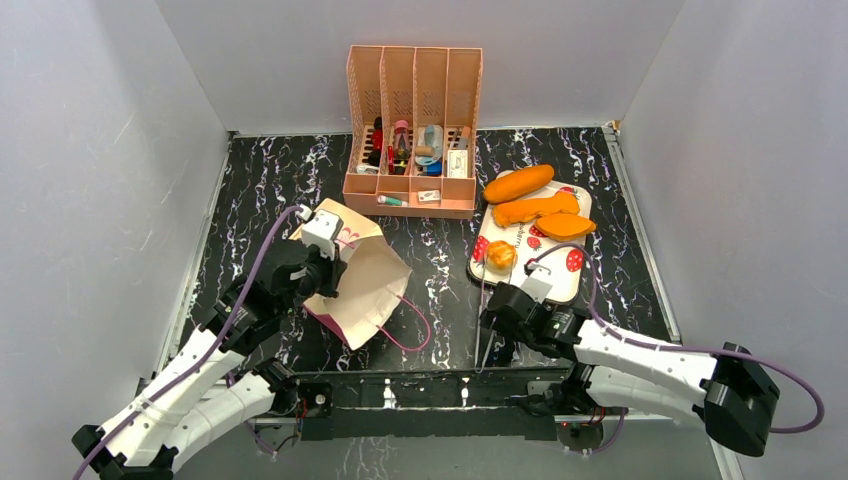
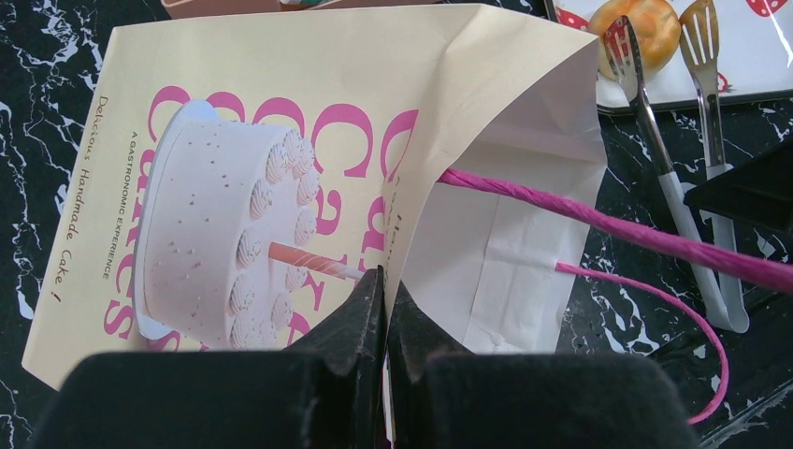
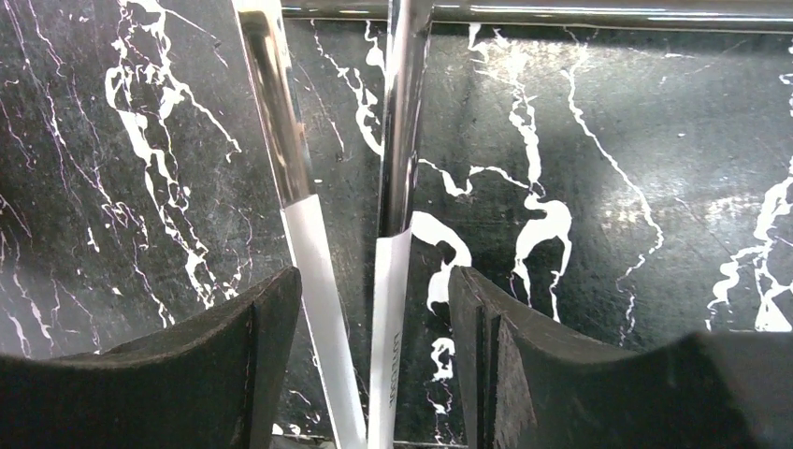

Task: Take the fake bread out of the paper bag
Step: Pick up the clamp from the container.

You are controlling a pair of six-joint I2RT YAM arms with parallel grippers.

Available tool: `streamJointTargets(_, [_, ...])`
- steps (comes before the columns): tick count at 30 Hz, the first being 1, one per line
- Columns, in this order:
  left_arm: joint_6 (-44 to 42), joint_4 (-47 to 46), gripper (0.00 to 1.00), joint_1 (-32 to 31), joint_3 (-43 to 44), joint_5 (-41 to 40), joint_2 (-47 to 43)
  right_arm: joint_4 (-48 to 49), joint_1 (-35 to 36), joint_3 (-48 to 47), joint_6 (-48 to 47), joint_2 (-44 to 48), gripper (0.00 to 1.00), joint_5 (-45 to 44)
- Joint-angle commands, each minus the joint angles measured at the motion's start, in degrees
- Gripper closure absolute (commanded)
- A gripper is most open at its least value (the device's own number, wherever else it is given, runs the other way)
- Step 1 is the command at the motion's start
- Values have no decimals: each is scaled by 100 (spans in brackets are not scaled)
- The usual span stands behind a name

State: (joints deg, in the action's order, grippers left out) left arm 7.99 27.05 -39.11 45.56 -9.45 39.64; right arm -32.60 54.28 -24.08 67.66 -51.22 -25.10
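The paper bag [image 1: 365, 285] lies on its side left of centre, mouth toward the right. My left gripper [image 1: 325, 275] is shut on the edge of its upper wall, which also shows in the left wrist view [image 2: 386, 281]. The bag's white inside [image 2: 505, 253] shows no bread. The fake bread lies on the tray [image 1: 560, 280]: an oval roll [image 1: 518, 184], a knobbly stick [image 1: 537, 209], a croissant bun [image 1: 566, 226] and a small round bun [image 1: 500, 255]. My right gripper [image 3: 374, 281] is open, one jaw on each side of the white handles of the tongs [image 3: 313, 253] lying on the table.
The tongs [image 1: 482, 300] run from the tray's near left corner toward the front edge, their tips by the round bun [image 2: 645, 28]. A peach organiser [image 1: 412, 130] with small items stands at the back. The bag's pink cord handle [image 1: 410, 325] trails on the table.
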Motion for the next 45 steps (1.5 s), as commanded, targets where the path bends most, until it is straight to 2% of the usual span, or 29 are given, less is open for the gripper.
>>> streamJointTargets(1, [-43, -70, 100, 18, 170, 110, 0, 131, 175, -62, -52, -371, 43, -144])
streamJointTargets(5, [-52, -4, 100, 18, 188, 96, -16, 333, 418, -211, 10, -809, 42, -335])
streamJointTargets(10, [-86, 41, 100, 18, 197, 81, -57, 117, 726, -434, 249, -1201, 41, -684])
streamJointTargets(15, [-104, 46, 100, 18, 149, 59, -102, 76, 774, -453, 330, -1236, 44, -781])
streamJointTargets(20, [-120, 29, 100, 18, 112, 49, -151, -39, 879, -471, 346, -1101, 56, -909])
streamJointTargets(25, [-145, 59, 100, 20, 143, 36, -115, -25, 1061, -545, 248, -1207, 80, -972])
streamJointTargets(27, [-144, 64, 100, 17, 146, 11, -102, -63, 1226, -662, 224, -1234, 85, -1114])
streamJointTargets(33, [-105, 66, 100, 18, 152, 74, 9, -354, 1816, -1174, 117, -1298, 87, -1667])
streamJointTargets(38, [-95, 14, 100, 20, 146, 90, 227, -296, 2155, -1558, -318, -1258, 86, -1929])
streamJointTargets(45, [-14, -125, 100, 16, 161, 235, 669, 218, 2183, -1760, -1263, -589, 85, -1350])
